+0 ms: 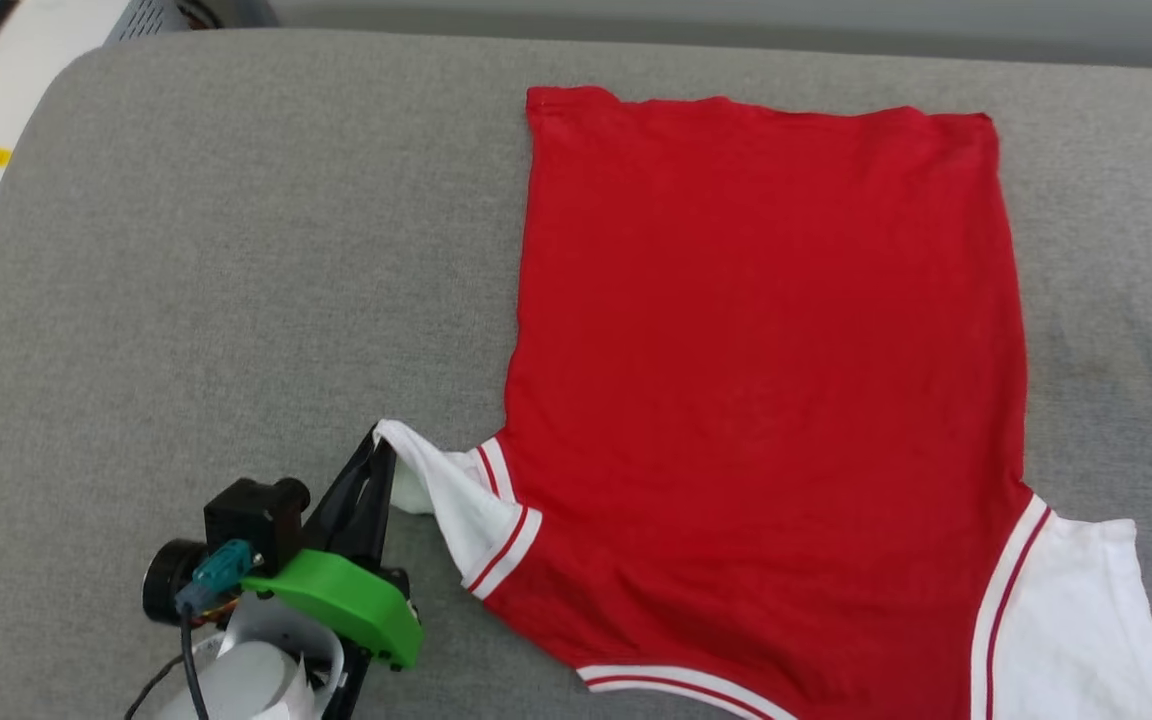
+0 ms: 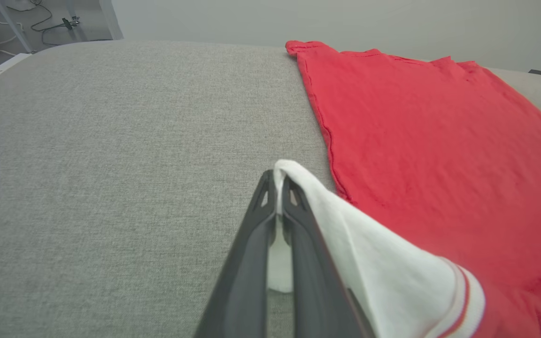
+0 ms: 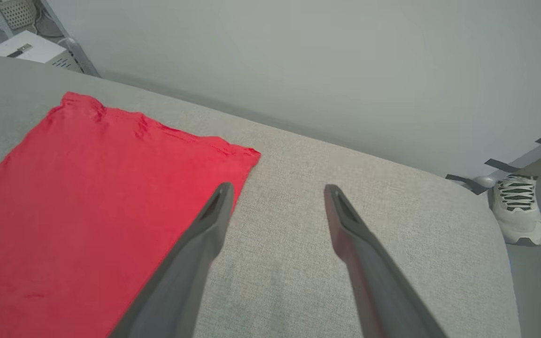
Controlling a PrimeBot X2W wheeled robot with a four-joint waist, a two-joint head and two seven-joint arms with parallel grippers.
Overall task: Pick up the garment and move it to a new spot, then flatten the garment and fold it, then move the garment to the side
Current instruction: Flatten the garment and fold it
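Pinching the tip of a white sleeve [image 1: 456, 500], the left gripper [image 1: 381, 452] had its two dark fingers pressed tight together on the cloth, down at seven o'clock in the head view. Its wrist view showed the same thing, with white fabric caught right at the left gripper's [image 2: 276, 180] tips and draped off toward four o'clock.

Across the way, the right gripper [image 3: 278, 190] stood with its fingers spread wide and held nothing, over the grey cushion [image 3: 298, 263], with the garment's [image 3: 87, 188] edge at its nine o'clock.

The garment [image 1: 766, 350] lay spread on the grey cushion [image 1: 236, 250], from the centre of the head view out toward three o'clock. Its hem was at twelve, its neck trim at six, and the other sleeve [image 1: 1076, 620] was flat at five.

By the look of it, the placing was done and the flattening was nearly there, with only the pinched sleeve raised and bunched. No fold showed in the cloth, so the folding and the move to the side were both yet to come.
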